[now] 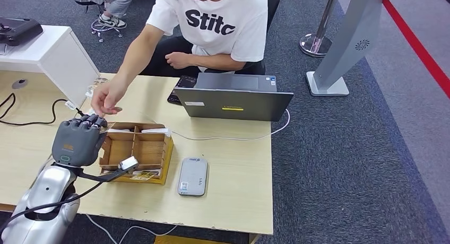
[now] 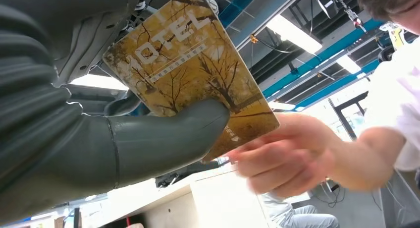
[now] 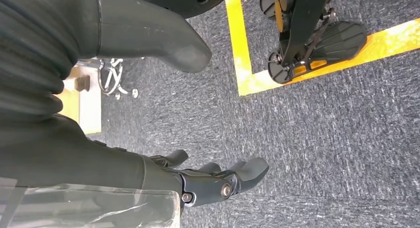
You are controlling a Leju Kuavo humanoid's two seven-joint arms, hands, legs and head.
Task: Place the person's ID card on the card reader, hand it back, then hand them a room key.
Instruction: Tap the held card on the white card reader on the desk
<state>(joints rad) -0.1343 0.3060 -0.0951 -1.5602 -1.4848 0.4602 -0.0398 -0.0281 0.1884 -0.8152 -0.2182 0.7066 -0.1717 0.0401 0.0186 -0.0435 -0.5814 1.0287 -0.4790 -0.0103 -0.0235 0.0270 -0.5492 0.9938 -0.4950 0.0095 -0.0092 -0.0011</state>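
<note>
My left hand (image 1: 78, 140) is raised over the table's left side, beside the wooden card box (image 1: 137, 151). In the left wrist view its thumb (image 2: 163, 139) presses a golden hotel room key card (image 2: 193, 69) against the fingers. The person's hand (image 2: 282, 158) is by the card's far corner; in the head view that hand (image 1: 106, 98) hovers just beyond my fingertips. The grey card reader (image 1: 192, 176) lies flat on the table, right of the box, nothing on it. My right hand (image 3: 218, 181) hangs over dark carpet, fingers apart and holding nothing.
A seated person in a white T-shirt (image 1: 220, 24) faces me across the table. An open laptop (image 1: 233, 98) stands at the far edge, a white cable (image 1: 233, 138) trailing from it. A white cabinet (image 1: 50, 55) sits at the back left. Grey carpet lies to the right.
</note>
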